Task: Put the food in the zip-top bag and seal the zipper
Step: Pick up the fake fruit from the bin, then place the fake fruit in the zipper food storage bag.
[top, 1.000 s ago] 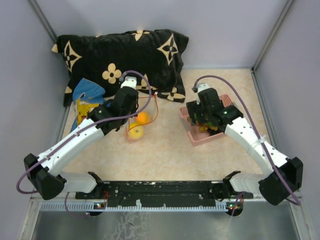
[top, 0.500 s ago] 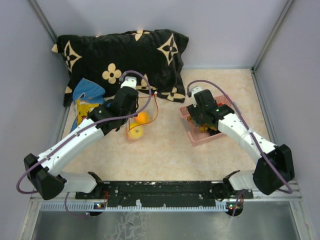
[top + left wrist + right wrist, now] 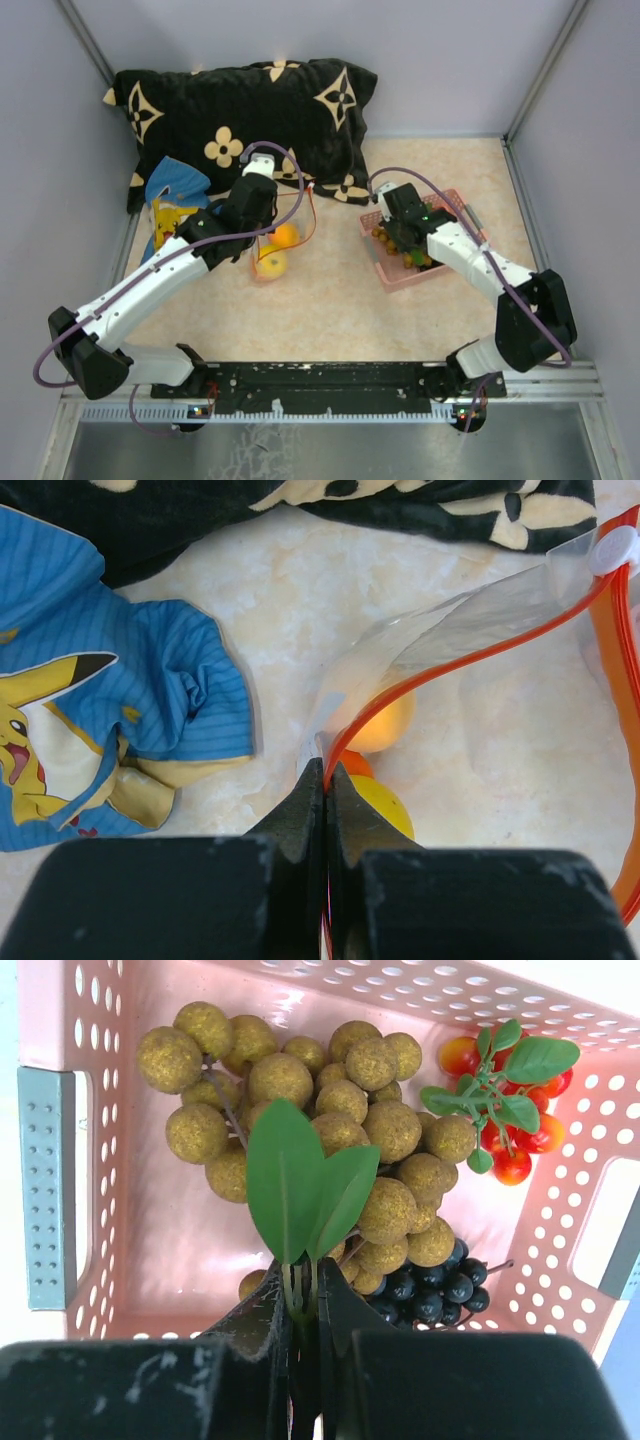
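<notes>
**Right now: the tan cluster is gripped, the bag waits open**

The right pincer (image 3: 303, 1305) is clenched on the stem of the tan ball cluster (image 3: 385, 1130), just under its two green leaves (image 3: 285, 1175). The cluster spreads over the floor of the pink basket (image 3: 180, 1260); I cannot tell whether it has left that floor. Beside it in the basket are a sprig of red berries (image 3: 520, 1140) at the far corner and a bunch of black berries (image 3: 430, 1290) close to the fingers.

The left pincer (image 3: 326, 785) is pinched shut on the orange-red zipper strip (image 3: 470, 655) of the clear bag (image 3: 500, 610), which sits to the left of the basket, some way off. The bag's mouth gapes, and a yellow apple and an orange (image 3: 385, 720) lie inside. A blue cartoon cloth (image 3: 130, 680) lies further left of the basket, beyond the bag.

As I judge it, filling is partway done. Next, the right arm must lift the cluster free of the basket wall, carry it left and drop it through the mouth. The bushy cluster may snag the strip. Sealing comes last.
</notes>
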